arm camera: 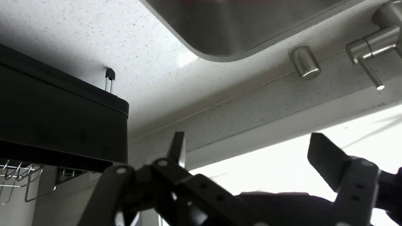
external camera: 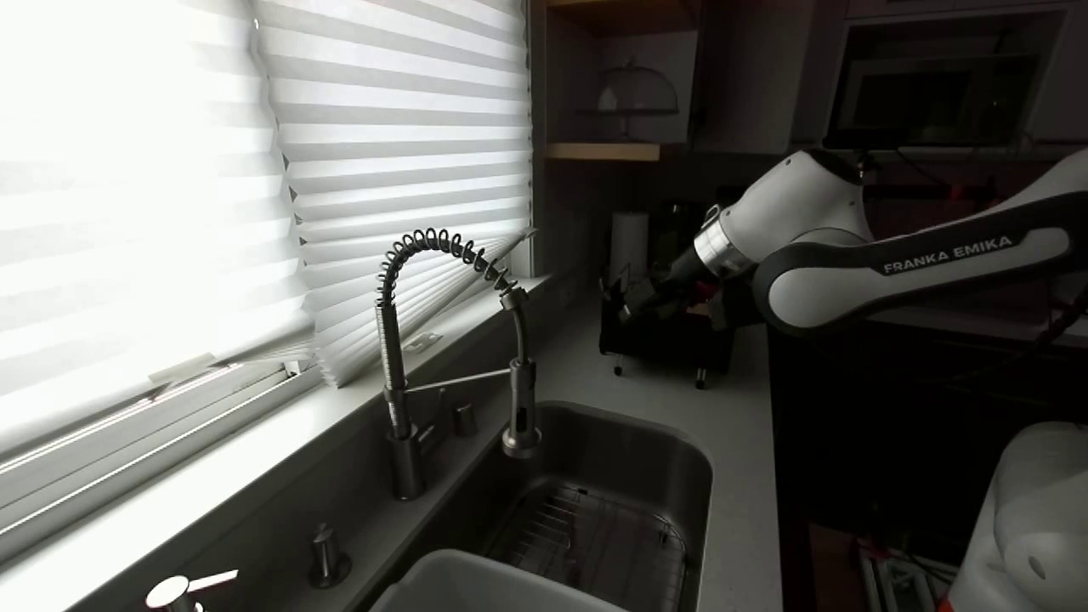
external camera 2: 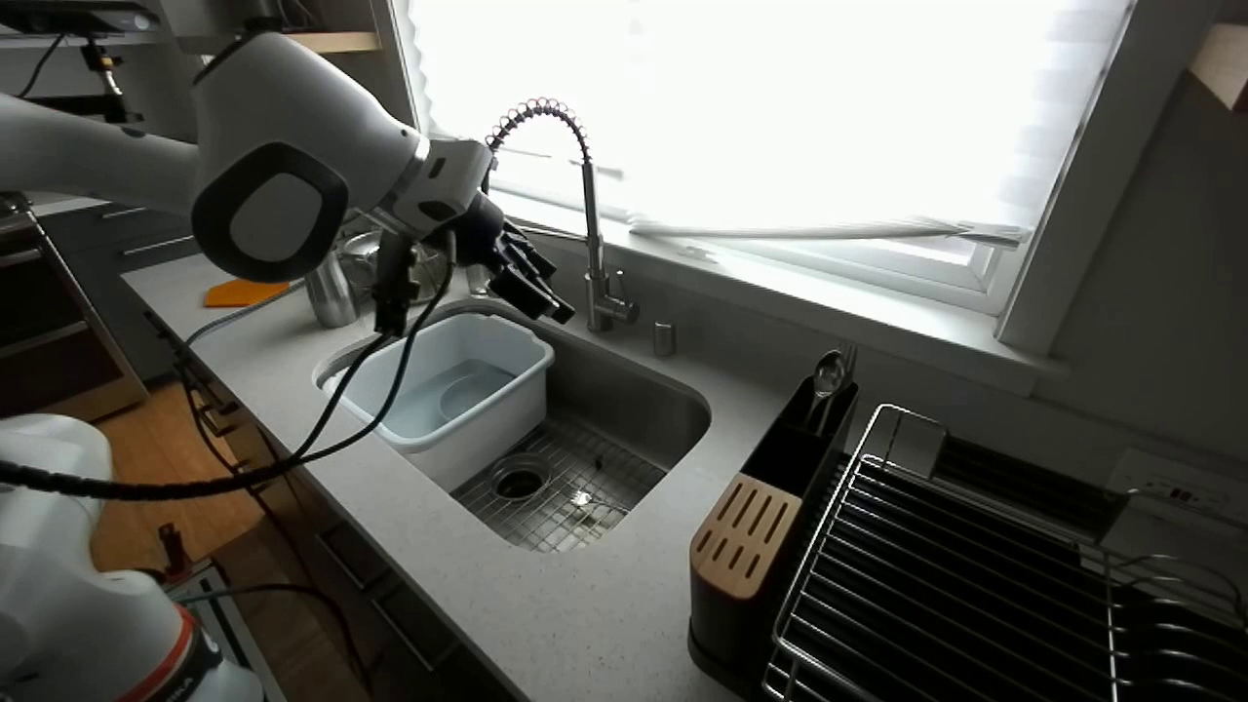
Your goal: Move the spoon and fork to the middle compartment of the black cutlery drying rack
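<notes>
The black cutlery drying rack stands upright beside the sink, with a slotted wooden top over its near end. A spoon and a fork stand in its far end compartment by the wall; the middle compartment shows dark and open. The rack is also in the wrist view at left and is dark in an exterior view. My gripper is in the air near the faucet, well apart from the rack. In the wrist view my gripper has its fingers wide apart with nothing between. Spoon and fork are out of the wrist view.
A wire dish rack stands against the cutlery rack. The coiled-spring faucet rises behind the sink. A white tub sits in the sink. The window sill and a bent blind run along the back.
</notes>
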`<state>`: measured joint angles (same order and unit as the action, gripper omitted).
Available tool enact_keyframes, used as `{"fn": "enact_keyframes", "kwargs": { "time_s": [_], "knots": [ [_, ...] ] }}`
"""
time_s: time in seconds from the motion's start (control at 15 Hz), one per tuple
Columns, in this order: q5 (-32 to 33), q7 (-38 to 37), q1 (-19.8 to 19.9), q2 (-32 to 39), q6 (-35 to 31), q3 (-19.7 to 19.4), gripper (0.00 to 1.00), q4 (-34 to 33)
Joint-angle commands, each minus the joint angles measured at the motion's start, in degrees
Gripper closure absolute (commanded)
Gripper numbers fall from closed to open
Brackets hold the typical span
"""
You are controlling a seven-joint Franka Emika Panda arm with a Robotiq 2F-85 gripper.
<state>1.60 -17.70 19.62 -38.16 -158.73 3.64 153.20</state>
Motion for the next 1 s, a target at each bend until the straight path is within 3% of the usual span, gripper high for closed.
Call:
{"fn": "enact_keyframes", "kwargs": {
  "time_s": [0.0,0.27,0.33,0.47,0.6,0.8,0.93],
  "knots": [
    [0.20,-0.21,-0.24,0.24,0.12,-0.24,0.00,-0.28],
    [0.17,-0.37,-0.35,0.30,0.12,-0.22,0.00,-0.37],
    [1.13,-2.51,1.96,1.88,-0.32,1.41,0.00,-1.49],
    [3.43,-7.98,8.50,6.77,-9.55,5.31,0.00,-3.29],
    [7.05,-14.48,17.73,12.09,-13.85,10.94,0.00,-6.64],
    [17.65,-27.66,30.07,16.02,-12.70,17.32,0.00,-11.82],
    [23.20,-35.92,38.82,18.38,-9.49,24.27,0.00,-16.05]
  ]
}}
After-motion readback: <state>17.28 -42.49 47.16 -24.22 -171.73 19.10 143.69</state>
